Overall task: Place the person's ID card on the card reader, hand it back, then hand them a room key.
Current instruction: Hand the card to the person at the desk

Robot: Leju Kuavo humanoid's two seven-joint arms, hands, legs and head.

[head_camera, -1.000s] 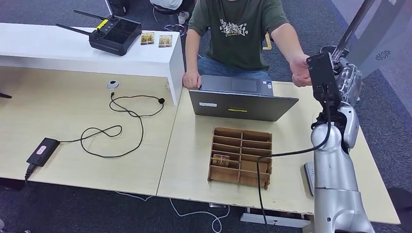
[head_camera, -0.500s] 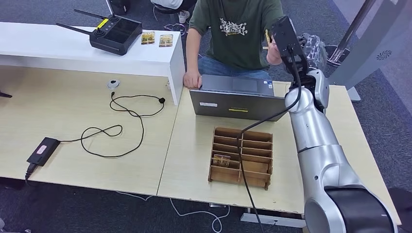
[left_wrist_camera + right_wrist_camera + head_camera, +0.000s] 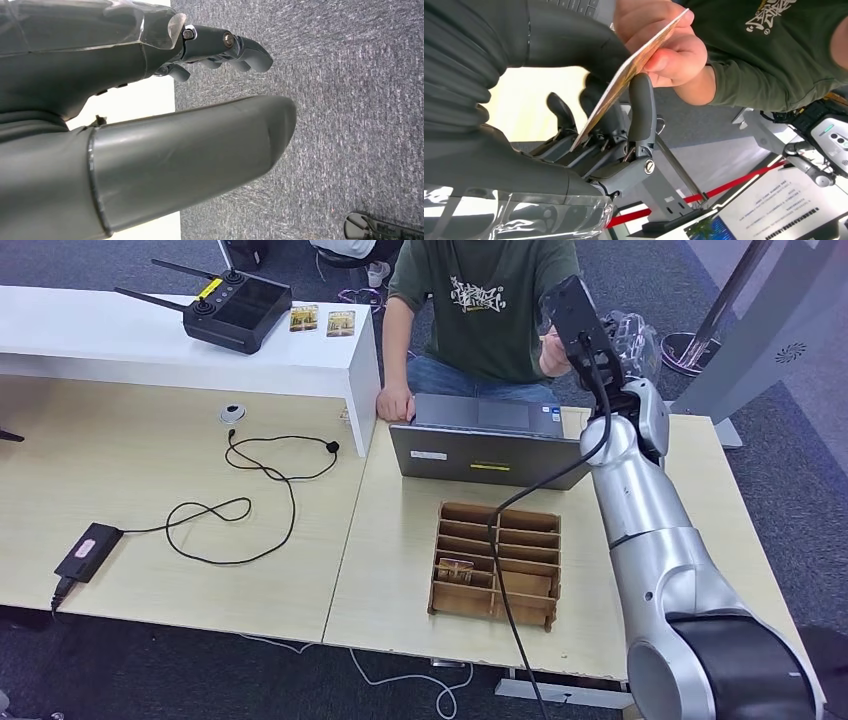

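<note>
My right hand, raised at the far right past the laptop, had its fingers and thumb around the ID card, whose far end the person's hand pinched, while my left hand hung loosely curled, holding nothing.

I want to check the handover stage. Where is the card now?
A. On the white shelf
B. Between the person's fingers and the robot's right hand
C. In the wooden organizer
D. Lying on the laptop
B: in the right wrist view the person's hand pinches the card, whose lower edge sits among the right hand fingers.
</note>
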